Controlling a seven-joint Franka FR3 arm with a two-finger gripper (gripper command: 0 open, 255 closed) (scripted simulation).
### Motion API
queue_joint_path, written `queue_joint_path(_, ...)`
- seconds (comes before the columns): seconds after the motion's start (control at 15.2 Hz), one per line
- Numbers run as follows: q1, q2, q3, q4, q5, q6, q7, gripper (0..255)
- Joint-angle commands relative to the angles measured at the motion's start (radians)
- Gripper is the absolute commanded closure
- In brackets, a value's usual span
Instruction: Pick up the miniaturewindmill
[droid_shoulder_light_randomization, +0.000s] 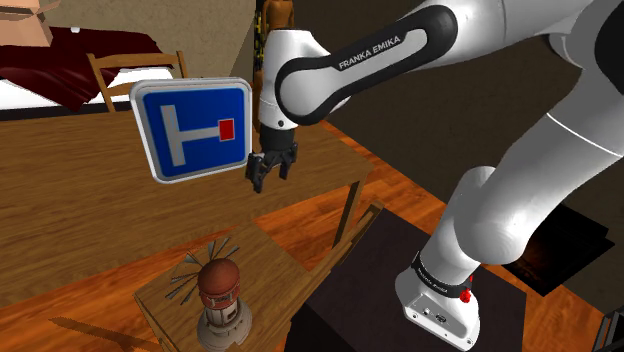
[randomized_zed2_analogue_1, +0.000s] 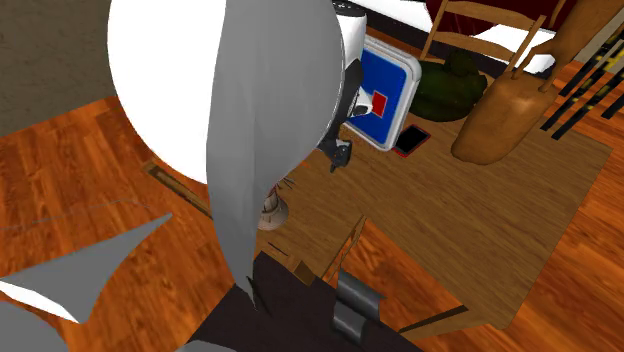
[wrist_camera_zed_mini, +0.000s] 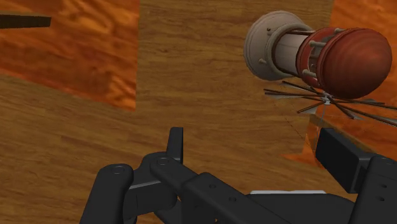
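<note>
Claw (droid_shoulder_light_randomization: 268, 170) is open: in the wrist view I see its fingers (wrist_camera_zed_mini: 175, 145) standing well apart with nothing between them. It hangs in the air above the wood surfaces.

The miniature windmill (droid_shoulder_light_randomization: 220, 295) stands upright on the small wooden desk (droid_shoulder_light_randomization: 275, 262). In the shoulder view it is at about 7 o'clock from the claw and well apart from it. It has a red-brown cap, a pale base and thin dark vanes. In the wrist view it is off to one side of the fingers, untouched.

A blue dead-end sign (droid_shoulder_light_randomization: 195, 130) is at 10 o'clock, just beside the claw.
</note>
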Motion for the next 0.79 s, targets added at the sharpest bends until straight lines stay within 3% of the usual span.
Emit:
queue_joint_path(0.0, 0.015, 0.069, 0.021, 0.027, 0.005, 0.045, 0.013, 0)
queue_joint_path(0.73, 0.1, 0.448, 0.094, 0.245, -0.044, 0.219, 0.089, 0)
